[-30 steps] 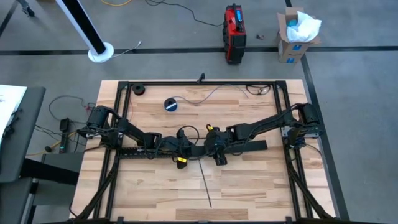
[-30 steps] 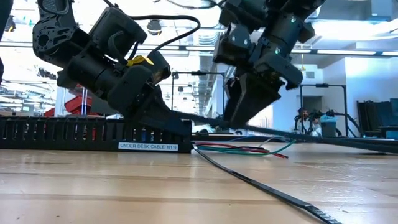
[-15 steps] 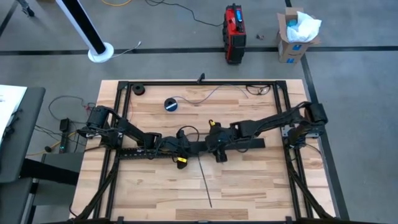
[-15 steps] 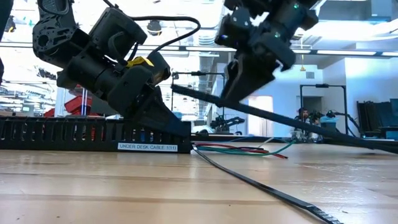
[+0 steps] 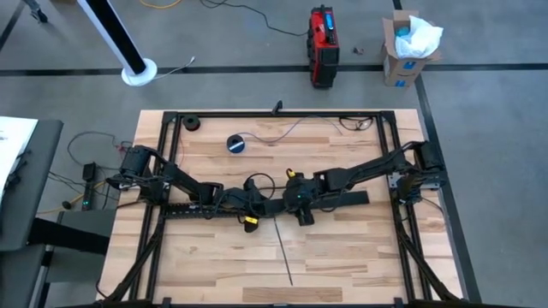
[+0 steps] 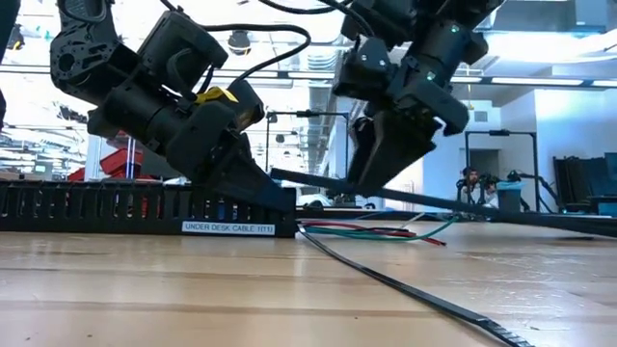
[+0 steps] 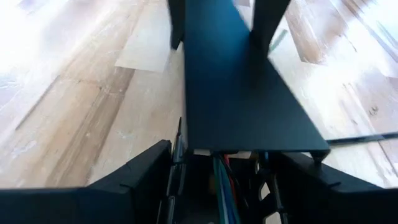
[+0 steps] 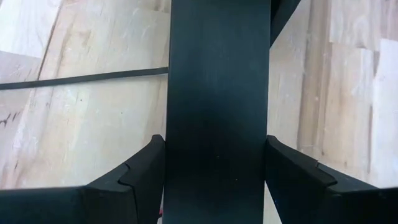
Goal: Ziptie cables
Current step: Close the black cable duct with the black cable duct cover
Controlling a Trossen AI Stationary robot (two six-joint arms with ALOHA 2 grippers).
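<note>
Black flat cover strip [image 8: 217,93] gripped by right pincer [image 8: 214,168] (left pincer [image 7: 224,180] clenched on the slotted tray).

- Cables [image 6: 381,231]: mostly hidden inside the slotted tray [image 6: 116,210]; only a short red, green and white run visible in the low view.
- Left gripper [image 6: 253,183]: fingertips against the tray end, spread apart.
- Flat black lid [image 8: 217,106]: both ends cut off in the right wrist view.
- Zip tie [image 6: 424,294]: cut off at the lower edge.
</note>
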